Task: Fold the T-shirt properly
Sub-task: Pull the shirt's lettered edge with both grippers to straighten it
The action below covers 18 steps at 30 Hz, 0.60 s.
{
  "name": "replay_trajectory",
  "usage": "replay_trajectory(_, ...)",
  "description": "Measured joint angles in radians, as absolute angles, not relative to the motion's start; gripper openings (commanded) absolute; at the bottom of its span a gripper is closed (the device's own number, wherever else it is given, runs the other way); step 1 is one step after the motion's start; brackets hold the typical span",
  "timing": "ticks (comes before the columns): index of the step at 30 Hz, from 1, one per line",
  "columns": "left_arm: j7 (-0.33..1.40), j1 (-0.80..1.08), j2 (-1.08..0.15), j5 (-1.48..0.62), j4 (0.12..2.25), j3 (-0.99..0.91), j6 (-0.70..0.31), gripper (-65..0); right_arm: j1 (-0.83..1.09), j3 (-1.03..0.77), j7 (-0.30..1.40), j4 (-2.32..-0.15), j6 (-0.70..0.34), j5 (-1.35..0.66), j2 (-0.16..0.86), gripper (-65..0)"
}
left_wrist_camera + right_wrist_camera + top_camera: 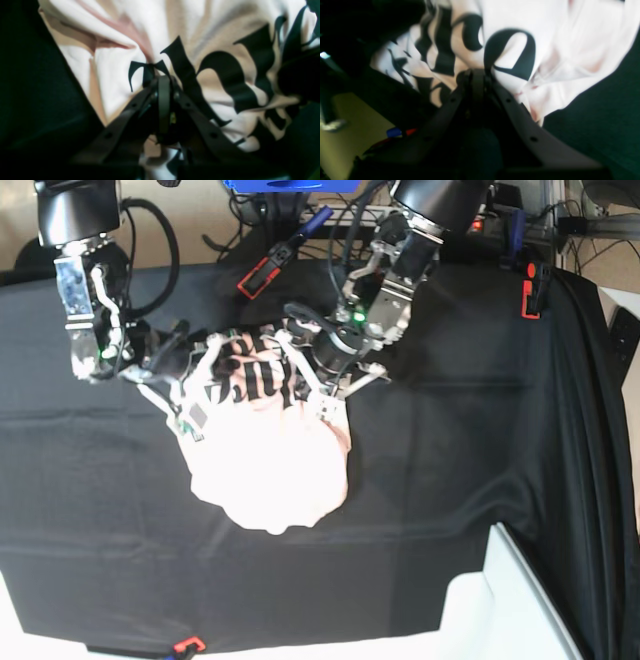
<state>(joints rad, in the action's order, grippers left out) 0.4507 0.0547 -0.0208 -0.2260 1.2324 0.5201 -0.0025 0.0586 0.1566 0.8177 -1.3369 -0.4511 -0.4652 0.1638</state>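
The pale pink T-shirt lies bunched in the middle of the black table cloth, its dark printed lettering facing up at the far end. In the left wrist view my left gripper is shut, pinching a gathered fold of the T-shirt among the letters. It sits at the shirt's far right corner in the base view. My right gripper is shut on the T-shirt beside a round letter, at the far left corner. Folds radiate from both pinches.
Red clamps hold the cloth at its edges. Cables and blue gear crowd the far side. A white sheet lies at the near right corner. Beige floor shows past the table edge.
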Motion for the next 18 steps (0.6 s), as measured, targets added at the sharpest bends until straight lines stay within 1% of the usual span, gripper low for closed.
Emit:
replay_trajectory(5, 0.477, 0.048, -0.045, -0.228, 1.256, 0.518, 0.003, -65.0, 0.071, 0.157, 0.810, -1.350, -0.451, -0.464, 0.160, -65.0)
replay_trajectory(10, 0.514, 0.075, -0.060, -0.215, 1.424, 0.512, 0.029, -65.0, 0.105, 0.150, 0.816, -1.519, -0.444, -0.453, 0.166, -65.0)
replay_trajectory(14, 0.495, 0.116, -0.052, -0.211, 1.563, 0.513, 0.025, -65.0, 0.159, 0.153, 0.812, -1.673, -0.451, -0.463, 0.177, -65.0)
replay_trajectory(16, 0.556, 0.157, -0.054, -0.211, 1.592, 0.514, 0.025, -65.0, 0.178, 0.152, 0.818, -1.706, -0.450, -0.463, 0.204, -65.0)
replay_trajectory(18, 0.611, 0.194, -0.059, -0.210, 1.592, 0.516, 0.025, -65.0, 0.187, 0.114, 0.828, -1.703, -0.446, -0.457, 0.210, -65.0)
